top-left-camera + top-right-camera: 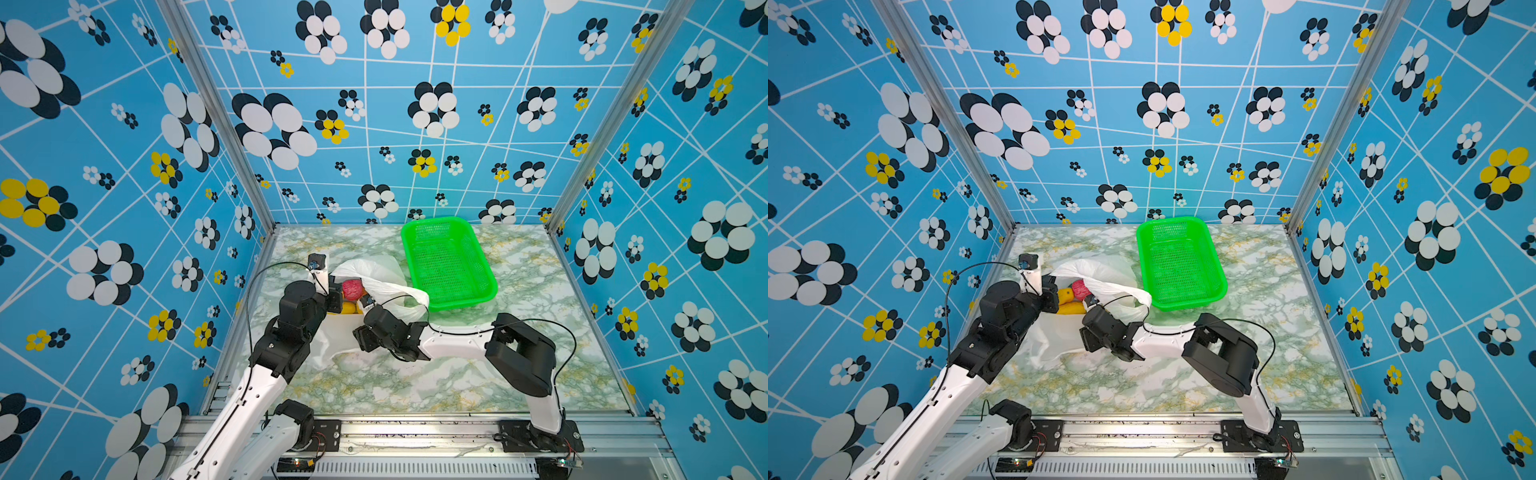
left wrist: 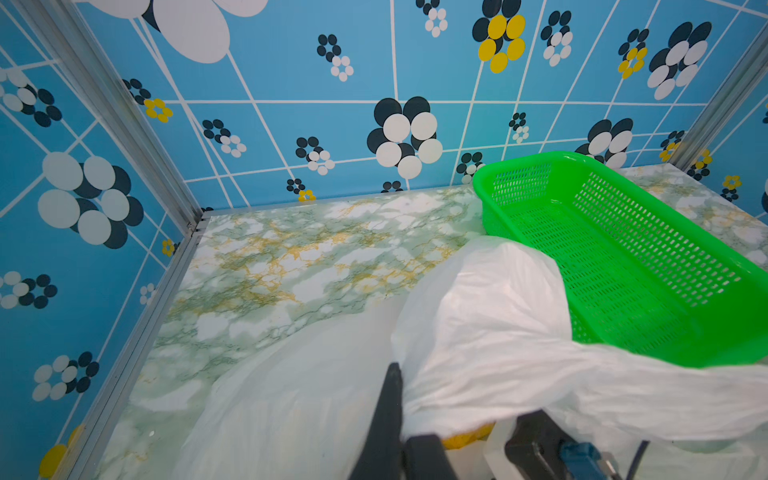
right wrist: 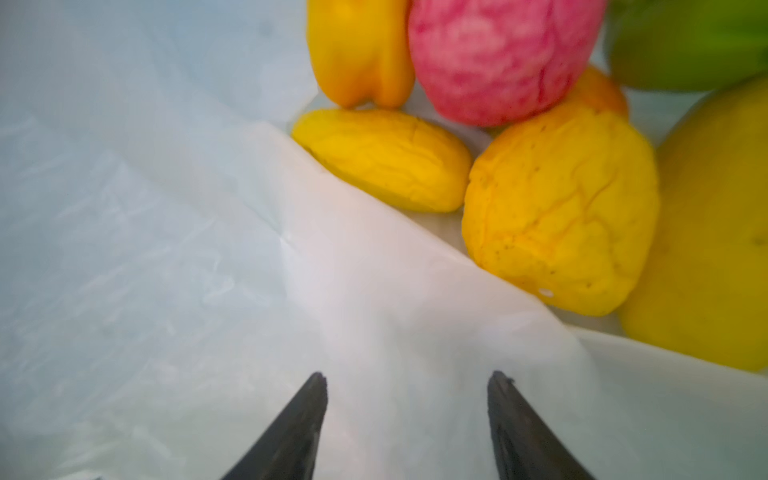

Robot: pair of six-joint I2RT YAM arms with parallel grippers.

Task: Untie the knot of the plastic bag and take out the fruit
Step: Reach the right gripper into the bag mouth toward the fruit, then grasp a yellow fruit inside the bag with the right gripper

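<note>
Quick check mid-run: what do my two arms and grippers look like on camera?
The left arm and right arm are white shells with black joint housings; a thin black cable loops along each. The left gripper and right gripper have black fingers tapering to narrow tips.

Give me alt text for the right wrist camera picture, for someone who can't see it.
The right gripper, jaws open and empty, points into the plastic bag toward a pile of fruit: several yellow pieces, a red bumpy ball and a green piece at the edge.
</note>
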